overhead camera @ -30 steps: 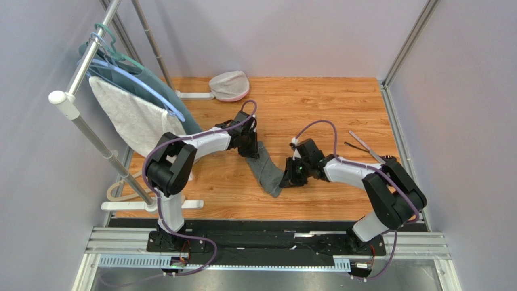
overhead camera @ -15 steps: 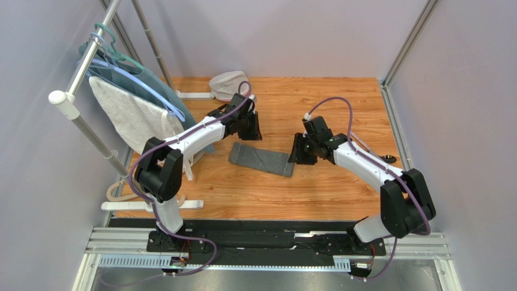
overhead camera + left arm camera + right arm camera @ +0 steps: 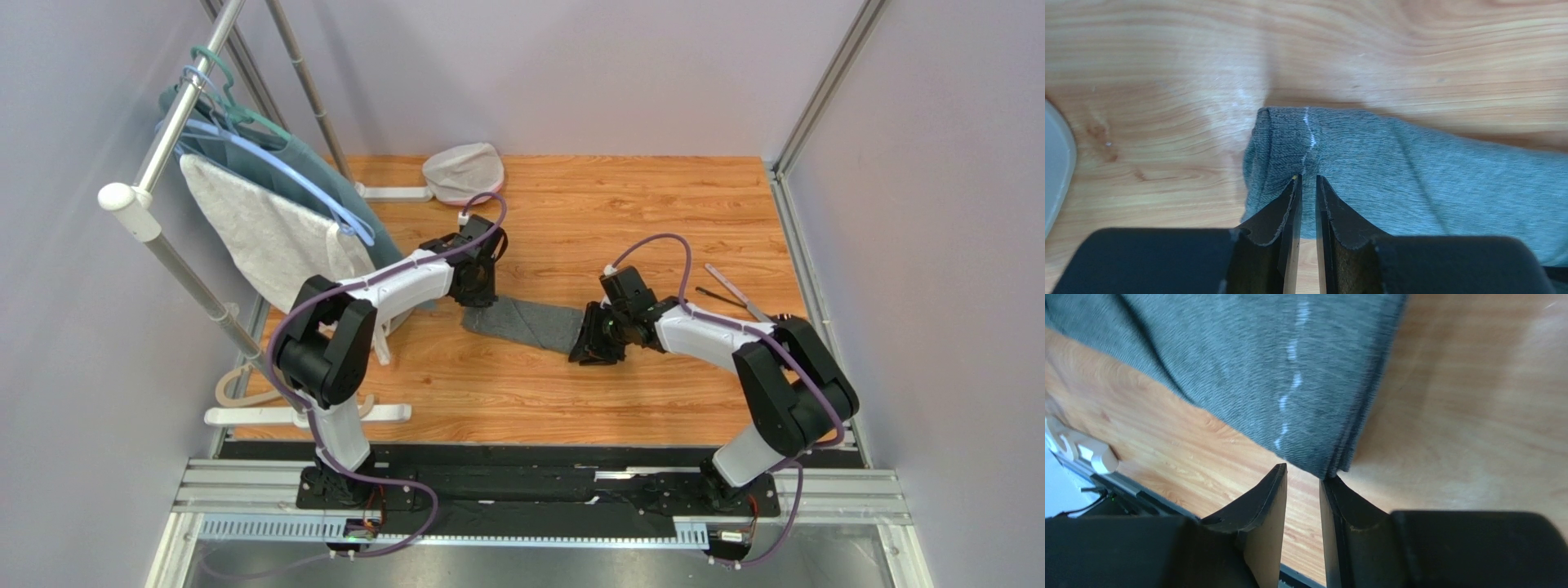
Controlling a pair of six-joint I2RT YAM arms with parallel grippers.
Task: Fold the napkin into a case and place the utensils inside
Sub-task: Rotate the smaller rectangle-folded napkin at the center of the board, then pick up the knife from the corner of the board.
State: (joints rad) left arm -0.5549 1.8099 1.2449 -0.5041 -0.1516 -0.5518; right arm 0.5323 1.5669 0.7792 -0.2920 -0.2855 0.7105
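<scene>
The napkin lies flat on the wooden table, folded into a narrow dark grey strip, the case. My left gripper stands over its left end. In the left wrist view its jaws are a narrow slit apart above the stitched hem of the napkin, with nothing between them. My right gripper is at the strip's right near corner. It is open, and the napkin corner touches one fingertip. The utensils, one silver and one black, lie at the right.
A clothes rack stands at the left with a white towel, a teal garment and hangers. A pale cap-like item lies at the back. Grey walls close in the table's left, back and right sides.
A second ago both grippers were down at the napkin, which lay turned more front to back. Then it lay flat with both grippers drawn back. Now both have come down at its two ends.
</scene>
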